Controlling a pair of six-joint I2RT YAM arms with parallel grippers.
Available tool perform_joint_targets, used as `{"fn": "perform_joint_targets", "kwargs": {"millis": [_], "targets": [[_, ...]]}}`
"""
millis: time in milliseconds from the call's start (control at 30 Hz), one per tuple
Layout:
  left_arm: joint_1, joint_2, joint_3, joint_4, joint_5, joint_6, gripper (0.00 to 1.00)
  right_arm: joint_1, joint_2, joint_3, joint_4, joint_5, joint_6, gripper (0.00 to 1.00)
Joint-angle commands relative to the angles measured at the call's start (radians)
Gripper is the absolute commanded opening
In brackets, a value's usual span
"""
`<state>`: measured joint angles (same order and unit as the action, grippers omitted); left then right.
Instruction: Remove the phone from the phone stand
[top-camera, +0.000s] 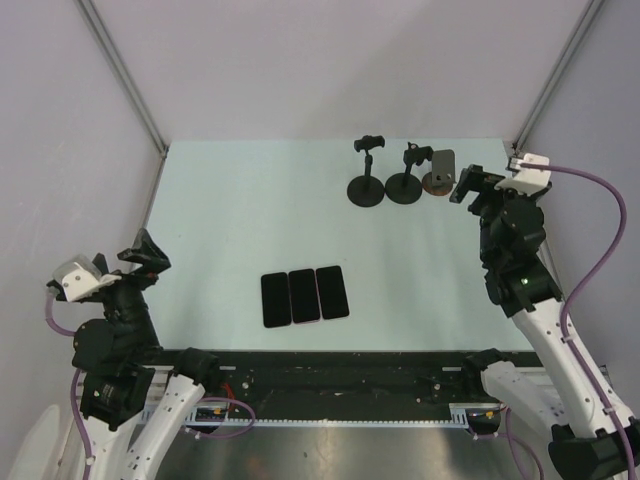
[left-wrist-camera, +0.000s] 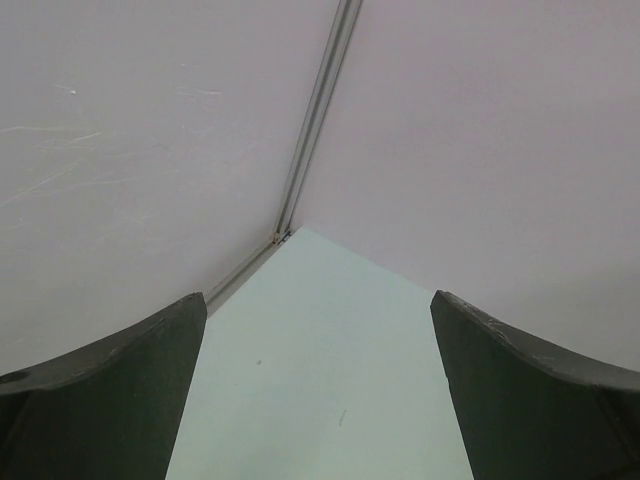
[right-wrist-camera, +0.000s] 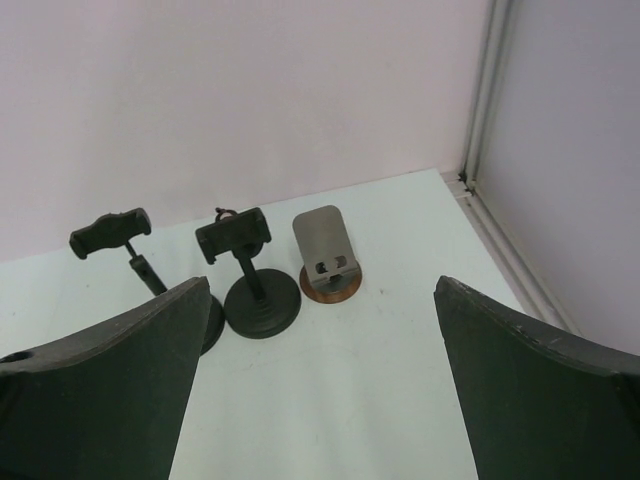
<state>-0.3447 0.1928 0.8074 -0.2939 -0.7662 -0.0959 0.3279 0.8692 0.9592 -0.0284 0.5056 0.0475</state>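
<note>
The right gripper (top-camera: 468, 186) is up in the air at the far right side of the table (top-camera: 230, 220). Its two dark fingers (right-wrist-camera: 110, 390) are spread wide apart, and it holds nothing. Right in front of it is a small gray stand (top-camera: 438, 170) with a round copper foot. The gray plate on this stand leans back a little.

Just beside the gray stand is a black stand (top-camera: 404, 187) with a round foot, a thin stick and a clamp on top. A second black stand (top-camera: 366, 190) of the same kind is next to that one, further to the left. The three stands make a short row near the far edge of the table.

The three phones (top-camera: 304, 296) are dark and lie flat in the middle of the table, nearer to the arms. They sit side by side, very close together, and they are well apart from the stands.

The left gripper (top-camera: 148, 254) is far off at the near left side, by the wall. It is wide open too, with nothing in it. It points at the far left corner, where two pale walls meet.
</note>
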Motion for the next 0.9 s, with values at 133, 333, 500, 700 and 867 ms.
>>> {"fn": "perform_joint_targets", "kwargs": {"millis": [133,333,500,700,867], "targets": [[0.000,-0.012,0.018,0.044,-0.022,0.044,1.00,-0.013,-0.107,-0.080,0.065,0.062,0.046,1.00],[0.000,-0.010,-0.004,0.045,0.002,0.039,1.00,-0.016,-0.098,-0.091,0.058,0.033,0.087,1.00],[0.000,-0.007,0.006,0.044,0.031,0.047,1.00,-0.016,-0.087,-0.099,0.093,0.018,0.098,1.00],[0.000,-0.019,-0.004,0.044,0.053,0.048,1.00,-0.016,-0.068,-0.100,0.119,-0.001,0.101,1.00],[0.000,-0.013,-0.005,0.044,0.062,0.047,1.00,-0.016,-0.059,-0.099,0.119,-0.013,0.104,1.00]]}}
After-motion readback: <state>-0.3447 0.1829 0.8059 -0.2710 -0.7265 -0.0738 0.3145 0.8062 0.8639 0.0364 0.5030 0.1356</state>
